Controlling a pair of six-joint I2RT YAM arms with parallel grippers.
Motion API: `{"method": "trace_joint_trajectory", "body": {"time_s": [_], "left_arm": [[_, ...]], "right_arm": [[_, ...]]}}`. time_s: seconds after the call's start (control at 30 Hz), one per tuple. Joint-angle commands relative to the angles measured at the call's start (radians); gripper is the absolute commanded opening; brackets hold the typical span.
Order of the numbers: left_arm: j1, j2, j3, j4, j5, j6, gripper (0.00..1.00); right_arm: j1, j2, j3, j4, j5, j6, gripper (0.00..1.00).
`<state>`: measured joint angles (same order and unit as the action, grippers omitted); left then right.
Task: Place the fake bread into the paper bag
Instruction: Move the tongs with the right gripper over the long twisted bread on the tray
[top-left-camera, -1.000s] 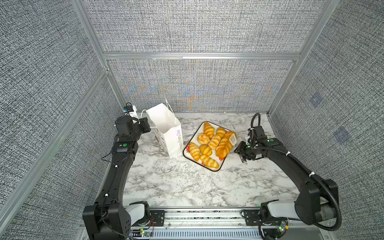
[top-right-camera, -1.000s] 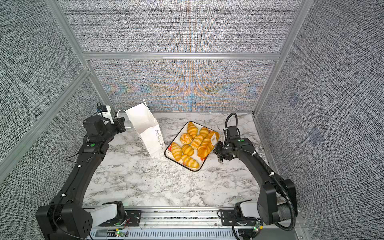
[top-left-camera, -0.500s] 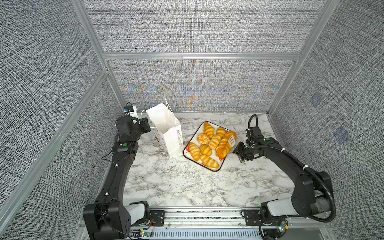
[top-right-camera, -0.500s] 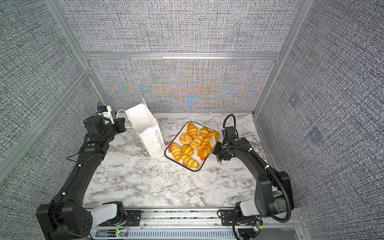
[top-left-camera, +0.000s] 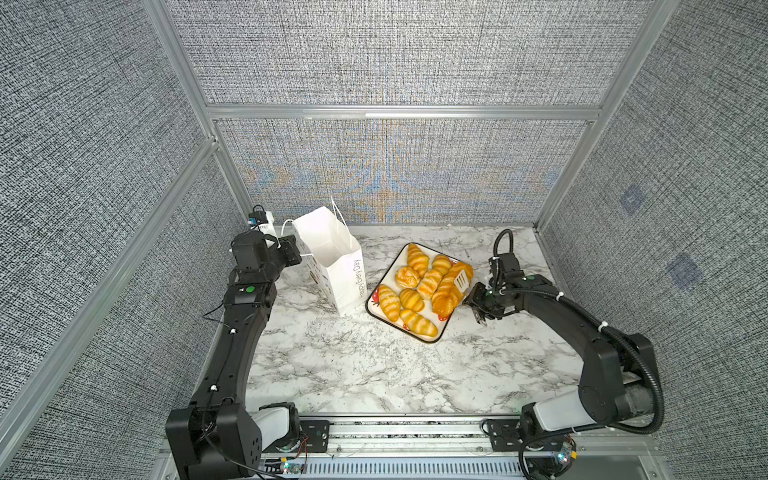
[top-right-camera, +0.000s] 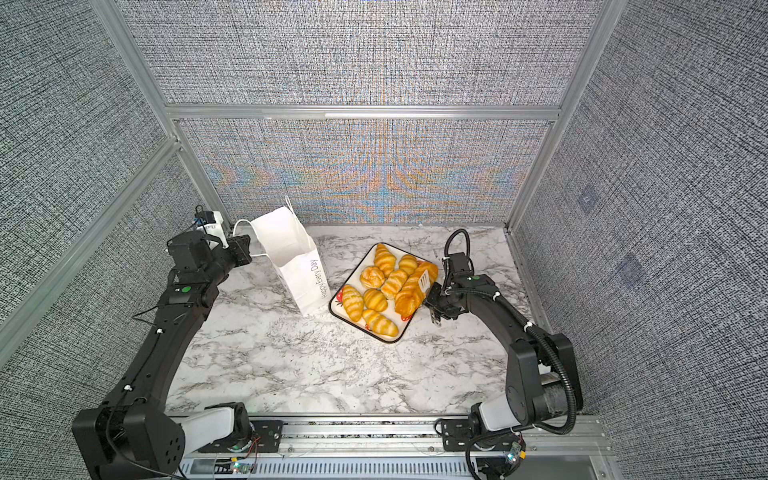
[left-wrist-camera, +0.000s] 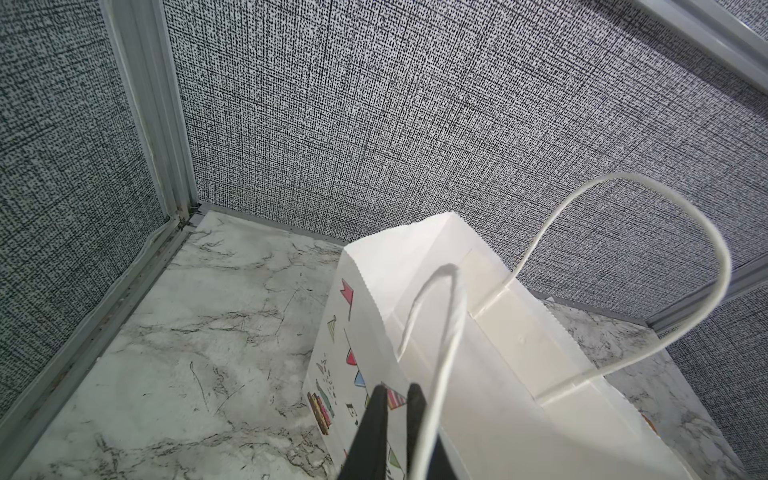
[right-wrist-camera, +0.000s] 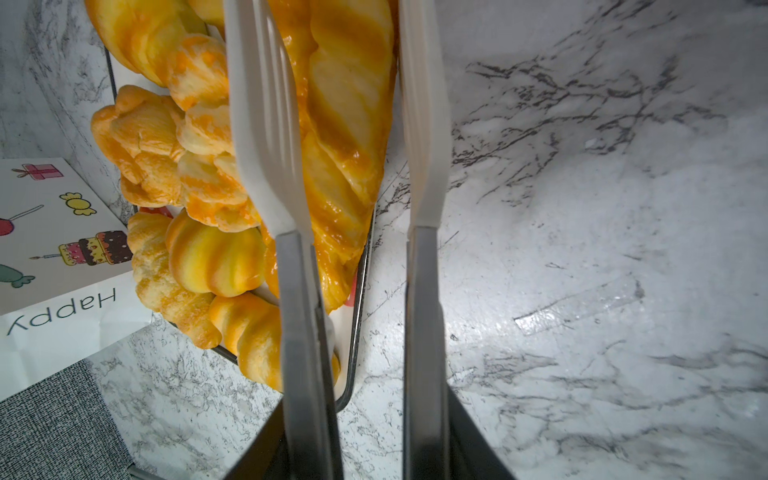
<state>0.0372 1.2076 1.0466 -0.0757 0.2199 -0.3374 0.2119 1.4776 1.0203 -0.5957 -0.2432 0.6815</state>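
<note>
While the bag (top-left-camera: 332, 249) has your left gripper (left-wrist-camera: 397, 399) seemingly pinched shut on its cord handle, a tug could topple it; the tray (top-left-camera: 428, 340) beside it holds the bread (top-left-camera: 415, 299), whose long loaf (right-wrist-camera: 353, 104) may slip from the parted tongs (right-wrist-camera: 424, 124) your right gripper (top-left-camera: 477, 305) clamps.

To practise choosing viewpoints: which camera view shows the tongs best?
The right wrist view: the tongs fill it, white blades flanking a long loaf. Both top views show only a slotted white tip; the left wrist view shows none.
</note>
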Motion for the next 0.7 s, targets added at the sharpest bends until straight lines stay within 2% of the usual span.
{"method": "trace_joint_trajectory", "body": {"time_s": [0.0, 0.17, 0.27, 0.67], "left_arm": [[0.003, -0.005, 0.0, 0.025, 0.009, 0.008, 0.14], [0.003, -0.005, 0.001, 0.024, 0.008, 0.009, 0.14], [0.003, -0.006, 0.0, 0.025, 0.007, 0.008, 0.14], [0.005, -0.005, -0.002, 0.025, 0.011, 0.008, 0.15]], "right_arm": [[0.0, 0.005, 0.009, 0.018, -0.006, 0.004, 0.42], [0.0, -0.002, 0.005, 0.017, 0.002, 0.0, 0.37], [0.0, -0.003, 0.005, 0.014, 0.003, -0.005, 0.3], [0.0, -0.074, 0.037, -0.019, 0.018, -0.039, 0.27]]}}
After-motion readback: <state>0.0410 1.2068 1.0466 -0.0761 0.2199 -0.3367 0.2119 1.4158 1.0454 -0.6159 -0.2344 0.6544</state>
